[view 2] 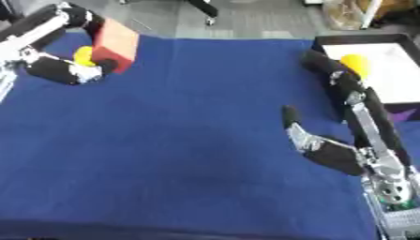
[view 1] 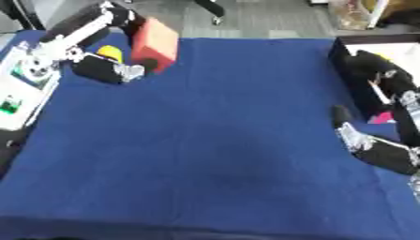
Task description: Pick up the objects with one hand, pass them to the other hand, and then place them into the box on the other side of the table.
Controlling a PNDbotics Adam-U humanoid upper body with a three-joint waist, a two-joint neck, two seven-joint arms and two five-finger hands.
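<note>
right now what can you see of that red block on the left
The red-orange rectangular block looks matte and plain, maybe foam or painted wood, with a lighter front face and a darker shaded side. It is tilted and lifted above the blue cloth-covered table at its far left corner. The robot's black left hand grips it from the left, fingers at its upper left and thumb at its lower end. A small yellow object shows just beside it; contact between them cannot be told.

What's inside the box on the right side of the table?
In the box, a yellow object lies on its white floor. The right arm covers the near-left part; something pink shows there.
</note>
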